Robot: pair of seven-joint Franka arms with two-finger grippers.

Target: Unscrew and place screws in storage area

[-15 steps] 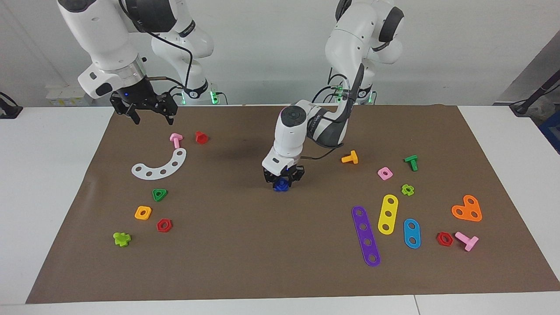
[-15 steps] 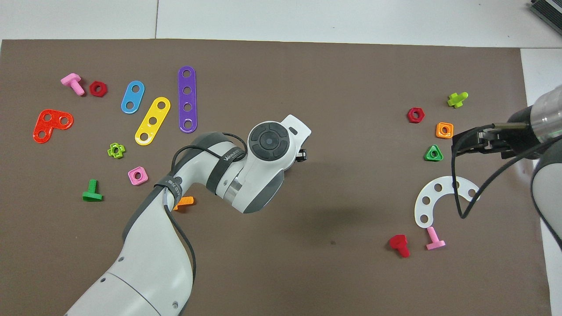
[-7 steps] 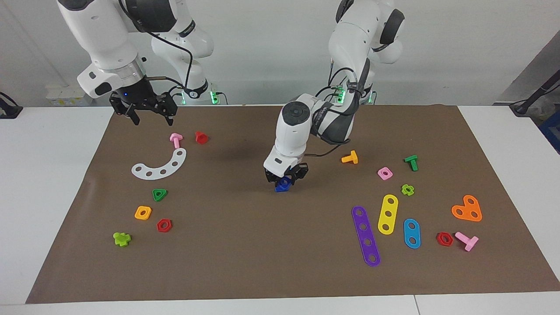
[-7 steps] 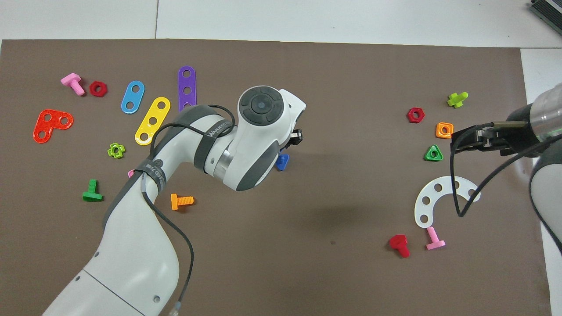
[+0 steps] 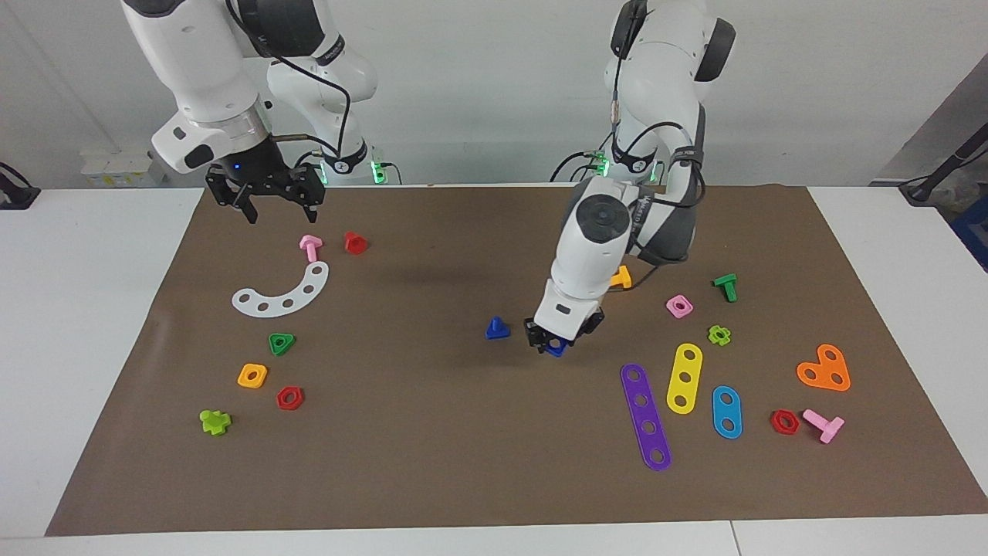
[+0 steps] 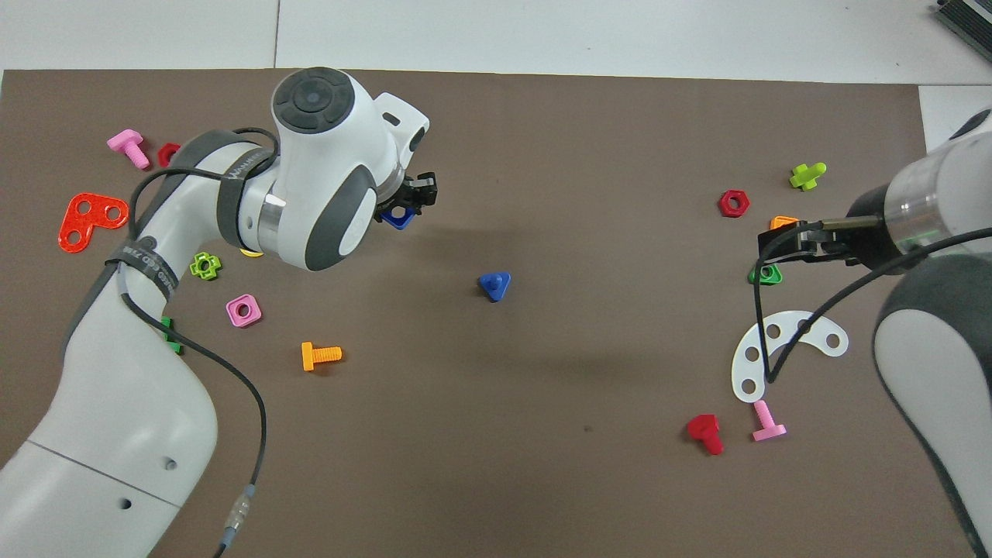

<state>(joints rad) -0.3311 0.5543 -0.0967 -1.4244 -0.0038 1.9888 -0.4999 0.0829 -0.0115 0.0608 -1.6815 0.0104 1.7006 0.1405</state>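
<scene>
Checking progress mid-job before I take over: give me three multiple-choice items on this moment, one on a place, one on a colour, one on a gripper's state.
1. Where is the blue bolt?
A. On the brown mat, mid-table
B. In the right gripper
C. On the white curved strip

2. What colour is the piece in the left gripper?
A. Green
B. Dark blue
C. Orange

3. What is the right gripper doing?
A. Gripping a pink bolt
B. Pressing the mat
C. Hanging open, holding nothing

Answers: 1 A, it lies alone on bare mat. 2 B, a blue nut shows between the fingers. 3 C, its fingers are spread above the mat.
</scene>
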